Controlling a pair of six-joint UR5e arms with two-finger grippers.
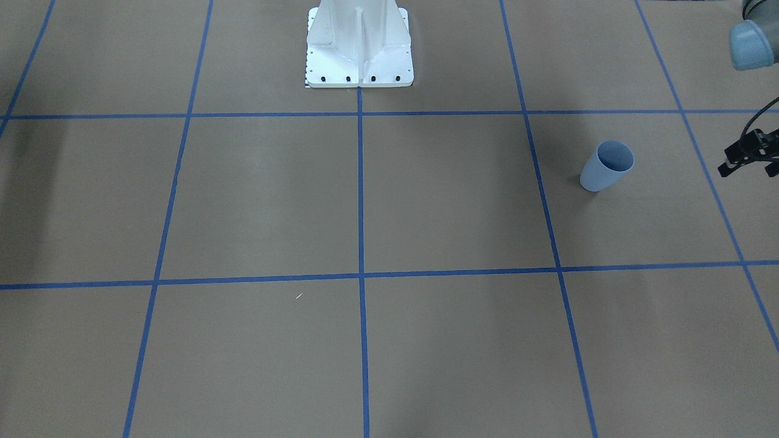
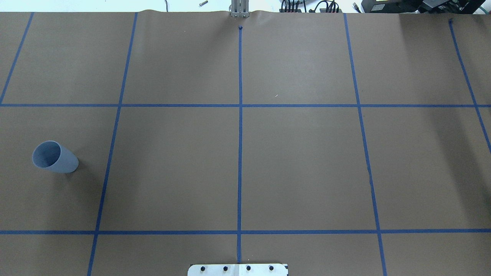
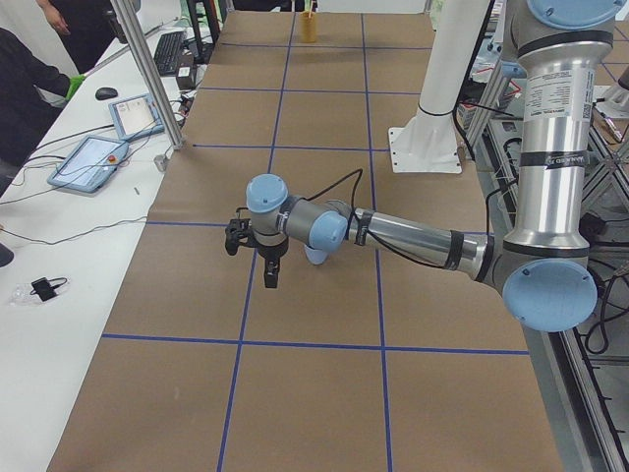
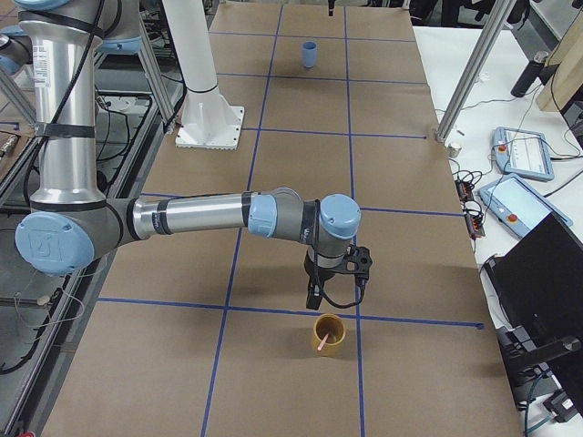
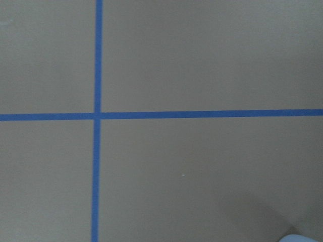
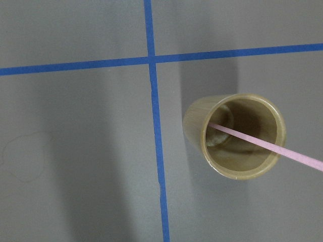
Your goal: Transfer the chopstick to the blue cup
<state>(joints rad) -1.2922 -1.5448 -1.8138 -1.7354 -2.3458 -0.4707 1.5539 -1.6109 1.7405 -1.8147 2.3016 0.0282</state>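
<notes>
The blue cup (image 1: pixel 607 165) stands open end up on the brown table, on the robot's left side; it also shows in the overhead view (image 2: pixel 53 157). A pale-pink chopstick (image 6: pixel 272 147) leans inside a tan cup (image 6: pixel 197 121) at the table's far right end (image 4: pixel 317 330). My right gripper (image 4: pixel 314 296) hovers just above and beside that tan cup; it is open. My left gripper (image 1: pixel 751 159) hangs beside the blue cup, cut off by the view's edge; it is open. It also shows in the exterior left view (image 3: pixel 267 275).
The robot's white base (image 1: pixel 359 45) stands at the table's middle rear. Blue tape lines cross the brown table cover (image 2: pixel 299 165). Operators' tablets (image 4: pixel 524 155) and cables lie on the white bench beyond the far edge.
</notes>
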